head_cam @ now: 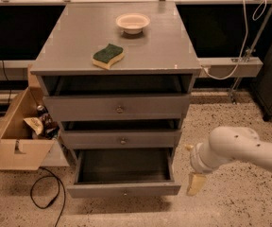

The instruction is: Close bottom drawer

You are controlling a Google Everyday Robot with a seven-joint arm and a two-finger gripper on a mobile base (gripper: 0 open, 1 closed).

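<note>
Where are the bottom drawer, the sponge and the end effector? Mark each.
bottom drawer (124,190): camera view, front panel by knob.
sponge (108,56): camera view, green top.
end effector (196,183): camera view, tan tip beside that drawer.

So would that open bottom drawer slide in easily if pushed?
Probably: the bottom drawer looks empty, so likely light. It seems rigid wood, unlikely to flex. The gripper hangs beside its front corner; an off-centre push might skew it.

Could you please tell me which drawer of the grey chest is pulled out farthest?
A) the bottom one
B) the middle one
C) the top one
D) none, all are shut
A: the bottom drawer juts out farthest, showing its inside; the gripper hangs low, right of its front.
</note>
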